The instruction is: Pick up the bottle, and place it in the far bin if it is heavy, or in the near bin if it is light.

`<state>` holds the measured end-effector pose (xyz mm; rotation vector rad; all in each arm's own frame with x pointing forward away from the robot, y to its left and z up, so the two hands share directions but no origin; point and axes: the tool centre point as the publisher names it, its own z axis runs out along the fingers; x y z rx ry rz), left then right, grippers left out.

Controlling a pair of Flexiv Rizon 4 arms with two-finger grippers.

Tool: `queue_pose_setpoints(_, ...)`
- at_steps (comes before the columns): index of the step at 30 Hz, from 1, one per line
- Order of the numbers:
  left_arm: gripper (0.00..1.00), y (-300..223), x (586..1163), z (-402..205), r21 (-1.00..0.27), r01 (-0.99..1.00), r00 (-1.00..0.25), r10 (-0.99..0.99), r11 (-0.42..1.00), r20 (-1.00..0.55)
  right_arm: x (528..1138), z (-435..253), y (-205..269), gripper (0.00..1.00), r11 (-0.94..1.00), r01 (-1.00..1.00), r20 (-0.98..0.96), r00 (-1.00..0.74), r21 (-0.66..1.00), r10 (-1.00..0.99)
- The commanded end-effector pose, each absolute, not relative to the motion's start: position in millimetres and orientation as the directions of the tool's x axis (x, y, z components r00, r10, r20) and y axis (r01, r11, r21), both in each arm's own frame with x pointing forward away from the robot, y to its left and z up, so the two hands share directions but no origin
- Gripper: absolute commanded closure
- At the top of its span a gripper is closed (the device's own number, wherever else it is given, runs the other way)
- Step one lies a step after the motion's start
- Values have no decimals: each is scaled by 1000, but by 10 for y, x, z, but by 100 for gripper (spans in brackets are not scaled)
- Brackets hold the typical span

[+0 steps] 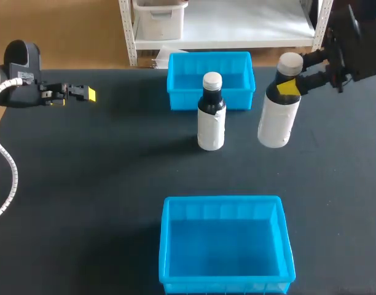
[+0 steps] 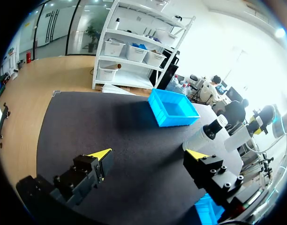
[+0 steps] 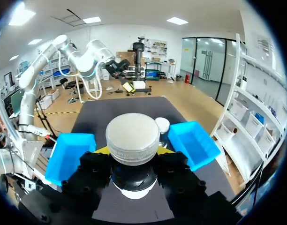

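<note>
Bottle (image 1: 278, 117), white body, dark neck, pale cap, is upright in my right gripper (image 1: 288, 87), fingers clamped on its neck from both sides just under the cap; yellow tips show either side of the cap in the right wrist view. Its base looks raised off the table (image 1: 83, 184), not certain. It hangs just right of the far bin (image 1: 211, 80), outside it. Second bottle (image 1: 211, 114), same type, stands upright on the table just in front of the far bin, beside the held one, apart from it. Near bin (image 1: 225, 246) sits at the front edge, well apart from both bottles. My left gripper (image 2: 149, 154) is out at the table's left side, fingers wide apart, holding and touching nothing.
</note>
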<state>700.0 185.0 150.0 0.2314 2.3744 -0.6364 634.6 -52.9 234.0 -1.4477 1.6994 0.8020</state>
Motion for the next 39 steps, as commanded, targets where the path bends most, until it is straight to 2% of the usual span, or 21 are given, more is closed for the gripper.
queue_pose_setpoints(1, 0, 1850, 7000, 1500, -383, 321, -767, 0, 866, -642, 6144, 2529, -517, 100, 95, -995, -854, -44, -6, -518)
queue_pose_setpoints(17, 0, 1850, 7000, 1500, -383, 321, -767, 0, 866, -642, 5145, 2572, 357, 100, -287, -958, -873, 141, -1, -468)
queue_pose_setpoints(29, 0, 1850, 7000, 1500, -383, 321, -767, 0, 866, -642, 4653, 2287, 704, 100, -401, -916, -886, 170, 19, -431)
queue_pose_setpoints(39, 0, 1850, 7000, 1500, -383, 321, -767, 0, 866, -642, 4507, 1996, 933, 100, -434, -901, -883, 194, 13, -428)
